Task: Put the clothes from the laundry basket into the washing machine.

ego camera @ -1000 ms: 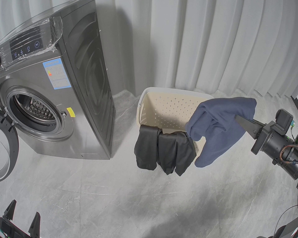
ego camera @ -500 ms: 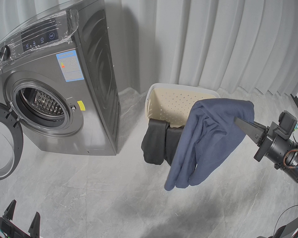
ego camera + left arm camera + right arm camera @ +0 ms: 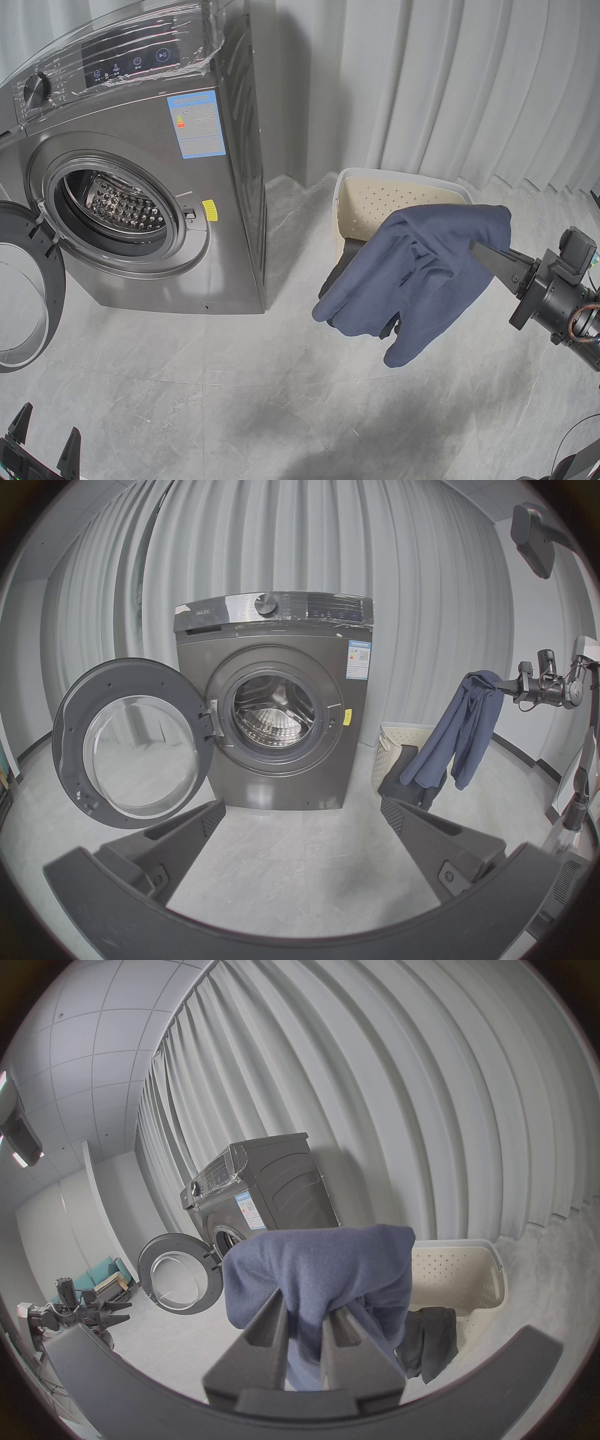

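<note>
- Head view: grips blue garment (image 3: 425,275) in closed right hand (image 3: 482,251), lifted clear of basket (image 3: 400,176); shows washer (image 3: 156,262) nearer centre than a second ago, so has swung toward drum (image 3: 115,209).
- Left wrist view: holds left hand (image 3: 300,830) open and empty, facing washer's open door (image 3: 125,742).
- Right wrist view: pinches garment between both fingers; leaves dark clothes (image 3: 431,1341) draped over basket rim, still to fetch.

Matt cloth garment (image 3: 431,269), plastic laundry basket (image 3: 382,195), satin-metal washing machine (image 3: 150,131).
</note>
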Robot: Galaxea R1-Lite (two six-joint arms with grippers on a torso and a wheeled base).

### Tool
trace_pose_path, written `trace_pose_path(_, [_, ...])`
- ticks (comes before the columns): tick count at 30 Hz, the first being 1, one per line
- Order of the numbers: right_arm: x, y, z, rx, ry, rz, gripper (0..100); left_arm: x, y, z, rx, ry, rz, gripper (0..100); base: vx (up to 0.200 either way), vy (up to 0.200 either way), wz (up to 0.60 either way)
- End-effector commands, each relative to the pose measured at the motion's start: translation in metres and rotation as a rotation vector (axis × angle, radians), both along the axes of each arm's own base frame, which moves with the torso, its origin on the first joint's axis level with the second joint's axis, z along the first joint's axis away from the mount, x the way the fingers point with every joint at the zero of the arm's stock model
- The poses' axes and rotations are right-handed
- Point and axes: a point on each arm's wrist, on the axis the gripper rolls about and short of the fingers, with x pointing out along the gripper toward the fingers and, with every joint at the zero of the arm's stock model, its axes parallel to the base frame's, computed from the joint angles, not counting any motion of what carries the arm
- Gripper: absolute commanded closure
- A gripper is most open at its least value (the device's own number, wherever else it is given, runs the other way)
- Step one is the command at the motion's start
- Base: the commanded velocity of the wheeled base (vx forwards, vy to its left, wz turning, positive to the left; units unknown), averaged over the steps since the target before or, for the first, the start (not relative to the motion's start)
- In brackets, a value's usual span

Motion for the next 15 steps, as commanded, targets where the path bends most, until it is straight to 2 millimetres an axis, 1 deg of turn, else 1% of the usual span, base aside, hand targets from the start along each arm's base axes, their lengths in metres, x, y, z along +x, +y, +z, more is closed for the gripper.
trace_pose_path(1, [-0.0003,0.0004,-0.0022,-0.004,0.009,0.004,100,-0.0001,0.0,-0.0048,0.0,0.0,-0.001,0,0.0,0.2,0.0])
trace_pose_path(15, [-0.0006,0.0005,-0.0038,-0.007,0.012,0.009,100,-0.0001,0.0,-0.0048,0.0,0.0,-0.001,0,0.0,0.2,0.0])
